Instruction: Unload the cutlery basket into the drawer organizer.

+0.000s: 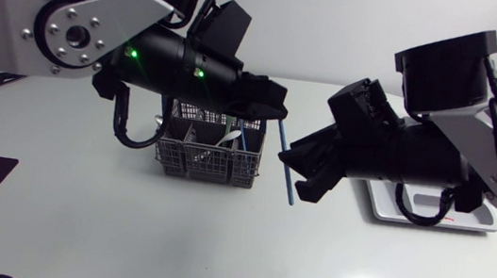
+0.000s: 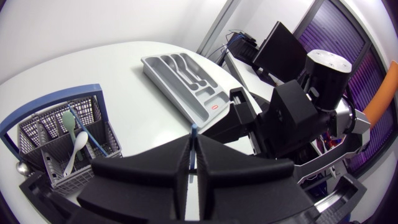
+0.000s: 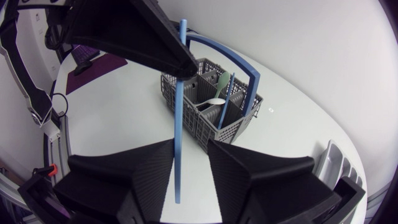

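My left gripper (image 1: 279, 110) pinches the top of the thin blue utensil (image 1: 284, 143), which hangs at three o'clock from the basket (image 1: 207, 164). My right gripper (image 1: 297, 175) stands open around its shaft. It looks light, stiff and slick, so I should grip mid-shaft.

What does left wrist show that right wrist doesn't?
Left wrist only: the whole organizer, empty, and the right arm. Of the blue stick it shows just the tip, above the left gripper.
Right wrist only: the stick's full length, hanging from the left gripper down between the open fingers of the right gripper, and a purple mat behind. It catches only a corner of the organizer.
Both: the basket with a white spoon inside, and the left gripper shut on the stick.
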Controlling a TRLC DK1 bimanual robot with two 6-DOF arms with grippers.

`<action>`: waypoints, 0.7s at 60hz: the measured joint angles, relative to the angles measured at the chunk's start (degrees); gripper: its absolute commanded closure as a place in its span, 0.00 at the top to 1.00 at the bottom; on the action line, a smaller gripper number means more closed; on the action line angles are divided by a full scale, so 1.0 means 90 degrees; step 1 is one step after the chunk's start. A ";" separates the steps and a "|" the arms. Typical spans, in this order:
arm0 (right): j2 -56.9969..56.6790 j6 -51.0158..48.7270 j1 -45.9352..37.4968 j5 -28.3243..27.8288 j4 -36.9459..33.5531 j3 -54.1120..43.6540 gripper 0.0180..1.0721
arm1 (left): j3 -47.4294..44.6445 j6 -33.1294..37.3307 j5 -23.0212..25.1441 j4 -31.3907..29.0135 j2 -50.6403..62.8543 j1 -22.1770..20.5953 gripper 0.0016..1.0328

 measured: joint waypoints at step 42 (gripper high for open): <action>-0.0160 -0.0097 -0.0034 -0.0075 -0.0102 -0.0661 0.06 | 0.0568 -0.0328 0.0017 0.0221 -0.0022 0.0707 0.71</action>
